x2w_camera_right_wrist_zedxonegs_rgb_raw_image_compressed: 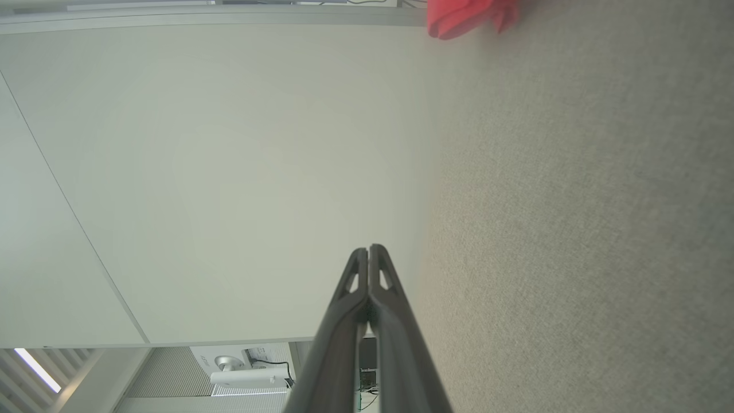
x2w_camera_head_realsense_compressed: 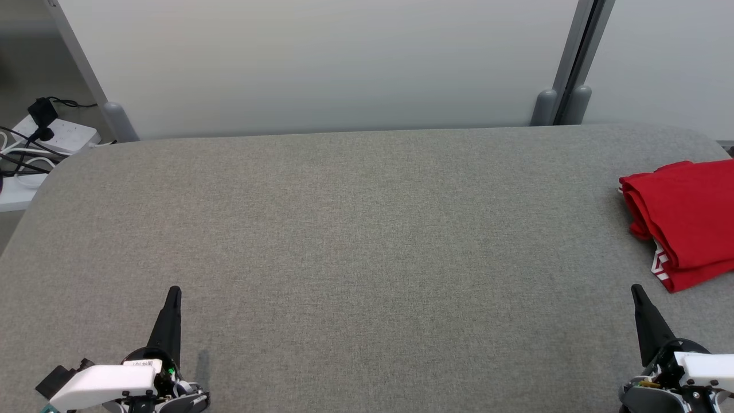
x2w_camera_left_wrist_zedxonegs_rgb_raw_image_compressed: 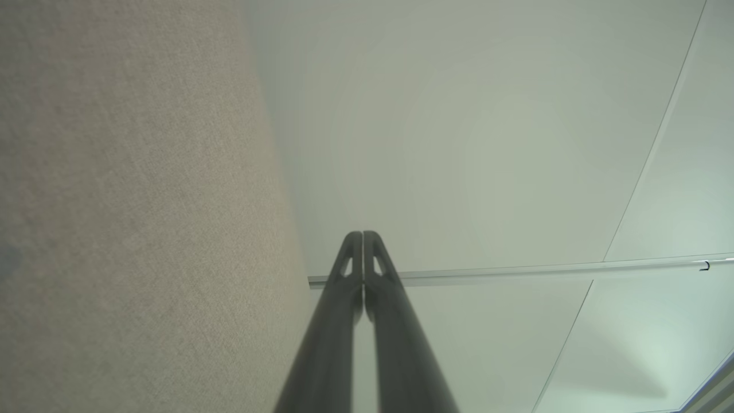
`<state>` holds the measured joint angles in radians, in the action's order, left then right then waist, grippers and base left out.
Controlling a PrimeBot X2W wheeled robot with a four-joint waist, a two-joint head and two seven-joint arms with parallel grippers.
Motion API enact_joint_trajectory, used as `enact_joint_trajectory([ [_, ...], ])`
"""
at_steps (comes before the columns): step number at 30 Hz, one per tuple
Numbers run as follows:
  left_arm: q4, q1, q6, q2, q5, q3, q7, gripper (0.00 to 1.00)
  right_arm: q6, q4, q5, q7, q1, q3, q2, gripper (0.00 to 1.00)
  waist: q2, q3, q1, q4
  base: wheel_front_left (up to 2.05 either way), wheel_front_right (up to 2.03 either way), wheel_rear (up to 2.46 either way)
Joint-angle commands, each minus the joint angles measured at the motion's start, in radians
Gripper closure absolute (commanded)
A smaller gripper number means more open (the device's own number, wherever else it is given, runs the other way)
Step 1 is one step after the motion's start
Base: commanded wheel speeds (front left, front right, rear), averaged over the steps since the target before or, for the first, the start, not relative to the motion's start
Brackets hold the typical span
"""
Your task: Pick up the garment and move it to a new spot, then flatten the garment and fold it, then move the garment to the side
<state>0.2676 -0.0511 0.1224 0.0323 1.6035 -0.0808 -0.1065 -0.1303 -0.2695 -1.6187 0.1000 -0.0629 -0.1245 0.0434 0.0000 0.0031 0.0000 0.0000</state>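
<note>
garment point(x2w_camera_head_realsense_compressed: 685, 221): red, folded, at right edge of table point(x2w_camera_head_realsense_compressed: 367, 241), well apart from jaws | jaws: 2 pairs, both pressed together, empty, parked at near corners | read: fold and set-aside look done, nothing needs holding

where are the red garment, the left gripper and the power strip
red garment point(x2w_camera_head_realsense_compressed: 691, 212), head view, on its top folded layer
left gripper point(x2w_camera_head_realsense_compressed: 174, 293), head view, at the closed fingertips
power strip point(x2w_camera_head_realsense_compressed: 71, 136), head view, on its white casing
</note>
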Motion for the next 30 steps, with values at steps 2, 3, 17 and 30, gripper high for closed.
enact_joint_trajectory([
  [2,-0.022,-0.057,0.008,0.018,0.005,-0.033,-0.007,1.00,0.000,0.025,0.005,0.009,-0.044,0.017,0.012,1.00,0.0000,0.000,0.0000,0.000,0.00,0.00,0.00],
  [3,-0.022,-0.057,0.008,0.018,0.005,-0.033,-0.007,1.00,0.000,0.025,0.005,0.009,-0.044,0.016,0.011,1.00,0.0000,0.000,0.0000,0.000,0.00,0.00,0.00],
  [17,-0.022,-0.057,0.008,0.018,0.005,-0.033,-0.007,1.00,0.000,0.025,0.006,0.010,-0.045,0.015,0.011,1.00,0.0000,0.000,0.0000,0.000,0.00,0.00,0.00],
  [30,-0.022,-0.057,0.008,0.018,0.005,-0.033,-0.007,1.00,0.000,0.025,0.007,0.010,-0.045,0.014,0.010,1.00,0.0000,0.000,0.0000,0.000,0.00,0.00,0.00],
])
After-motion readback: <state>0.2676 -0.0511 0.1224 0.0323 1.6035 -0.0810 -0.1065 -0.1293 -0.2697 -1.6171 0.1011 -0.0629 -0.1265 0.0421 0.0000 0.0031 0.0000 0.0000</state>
